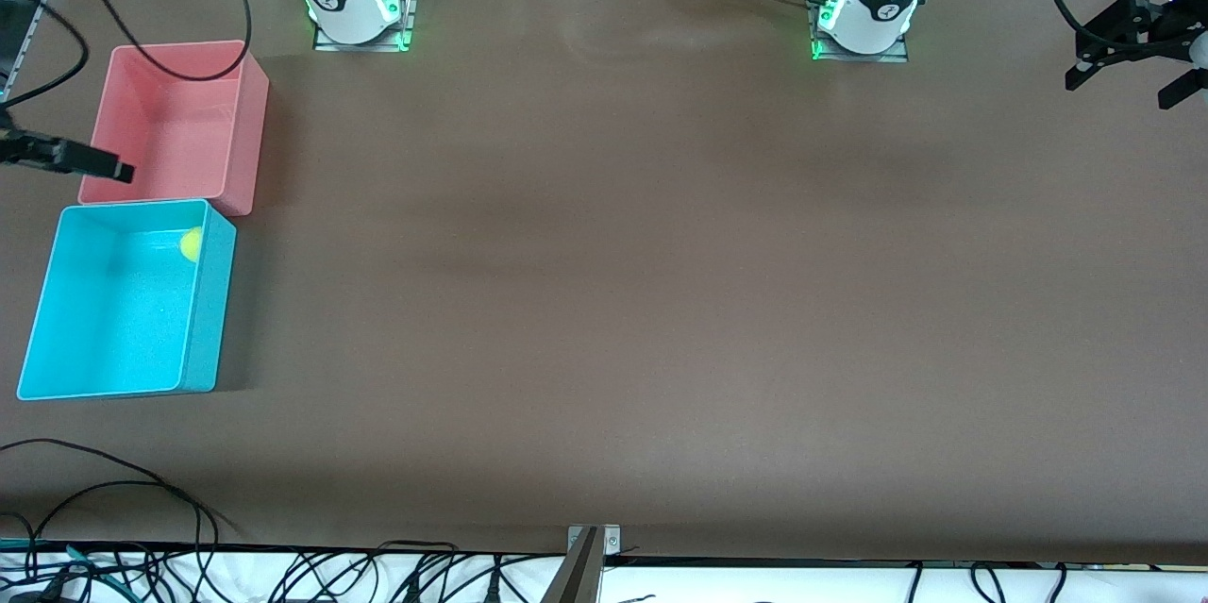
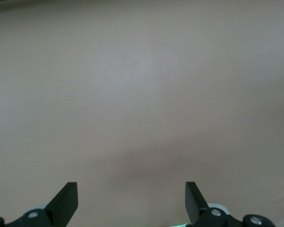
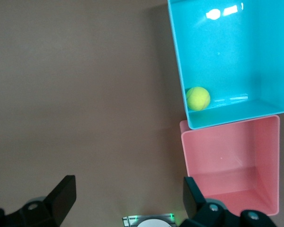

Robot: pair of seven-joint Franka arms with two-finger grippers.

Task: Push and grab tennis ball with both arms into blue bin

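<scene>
While the wide brown table [image 1: 604, 301] is seen bare across its middle, two tubs are set touching at the right arm's end. The rectangular light cyan-blue plastic bin [image 1: 209, 320] lies nearer the front camera than the rectangular pink plastic bin [image 1: 247, 126]. The right gripper [image 3: 128, 198] is held high over the table beside both bins, its fingers spread and released. The left gripper [image 2: 131, 201] hovers over bare table at the left arm's end, likewise spread with nothing held. The small fuzzy yellow-green tennis ball [image 1: 191, 244] rests inside the blue bin, in the corner next to the pink bin.
</scene>
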